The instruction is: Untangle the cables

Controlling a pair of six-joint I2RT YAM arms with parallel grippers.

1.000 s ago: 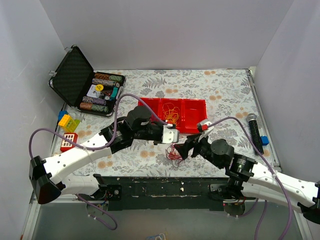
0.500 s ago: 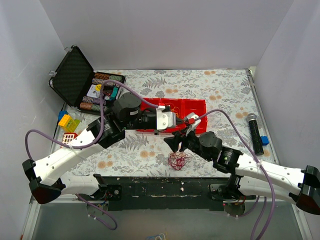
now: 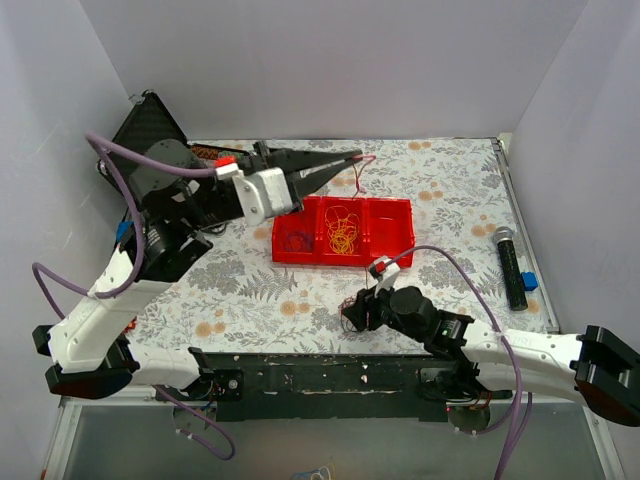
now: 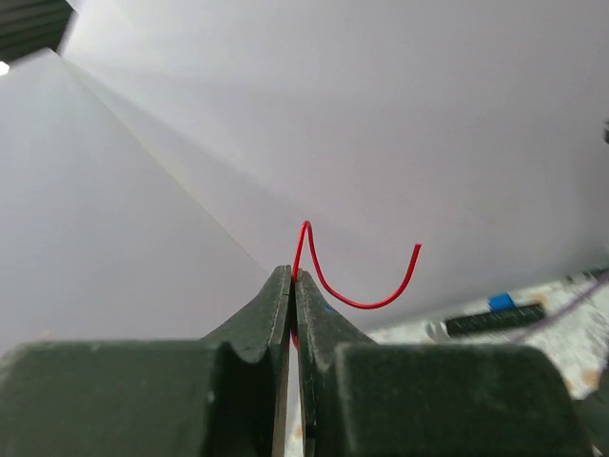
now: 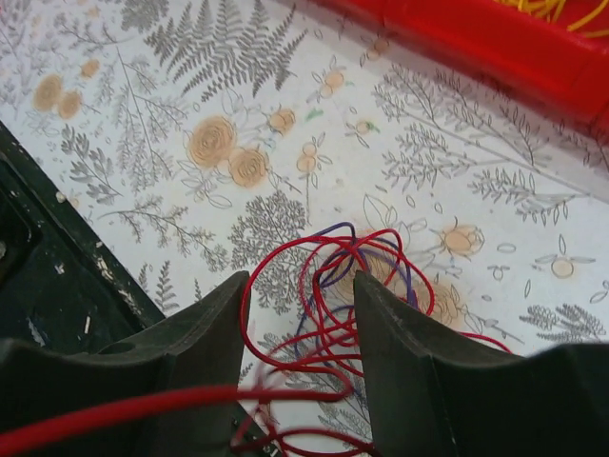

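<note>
Left gripper [image 4: 292,276]: clenched on one red wire [image 4: 362,307], which curls free past the tips, high above the desk [image 5: 143,114].
Top view: red tray [image 3: 392,218] at 6 o'clock of it, long axis 9 to 3. Purple wires [image 3: 296,240] in the left bin, yellow wires [image 3: 343,232] in the middle, right bin looks bare and is likely the red's place.
Right gripper [image 5: 300,286]: released, straddling the bunch [image 5: 338,324] of red and purple cables, 6 o'clock of the tray.
</note>
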